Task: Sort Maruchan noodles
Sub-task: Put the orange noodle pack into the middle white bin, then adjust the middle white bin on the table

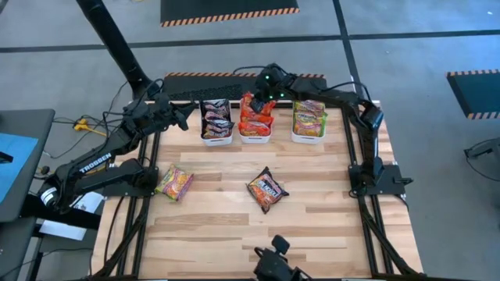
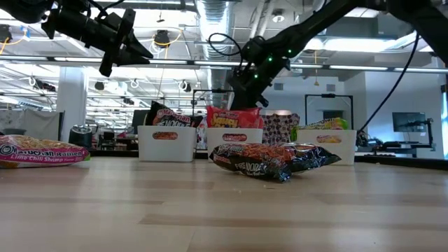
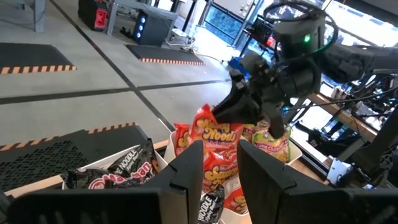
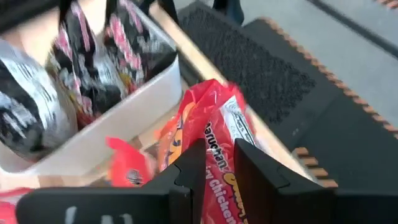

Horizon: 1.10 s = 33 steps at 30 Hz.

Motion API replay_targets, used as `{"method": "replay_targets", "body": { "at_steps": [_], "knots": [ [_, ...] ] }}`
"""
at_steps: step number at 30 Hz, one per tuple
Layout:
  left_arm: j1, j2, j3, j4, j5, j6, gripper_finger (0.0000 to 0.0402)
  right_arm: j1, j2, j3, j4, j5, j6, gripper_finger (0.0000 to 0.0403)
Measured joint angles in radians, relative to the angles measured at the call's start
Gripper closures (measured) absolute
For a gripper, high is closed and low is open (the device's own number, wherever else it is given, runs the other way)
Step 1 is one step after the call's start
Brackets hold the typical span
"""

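Step in hand: filing a red packet point(image 4: 211, 143) into the middle bin point(image 1: 255, 137) at the table's far edge. The right gripper point(image 1: 264, 92) hangs over that bin, fingers clamped on the packet, which stands above the other red ones. The left gripper point(image 1: 184, 115) hovers just beside the dark-packet bin point(image 1: 217, 140), its fingers parted, holding nothing. Green packets fill the third bin point(image 1: 308, 137). Two remain loose: a dark packet point(image 1: 267, 190) mid-table and a lime packet point(image 1: 174, 183) near the left edge. Next, probably: release into the bin, then fetch a loose one.
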Motion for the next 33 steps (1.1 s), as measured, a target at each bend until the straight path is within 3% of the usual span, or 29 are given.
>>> {"method": "replay_targets", "body": {
  "at_steps": [21, 27, 33],
  "knots": [
    [0.000, 0.000, 0.000, -0.003, 0.000, 0.005, 0.0316, 0.057, 0.016, 0.000, -0.062, 0.021, -0.007, 0.0294],
    [0.000, 0.000, 0.000, -0.003, 0.000, 0.005, 0.0316, 0.057, 0.008, 0.033, -0.071, 0.054, 0.015, 0.0294],
    [0.000, 0.000, 0.000, -0.003, 0.001, 0.005, 0.0316, 0.056, 0.008, 0.118, -0.187, 0.054, 0.016, 0.0294]
  ]
}}
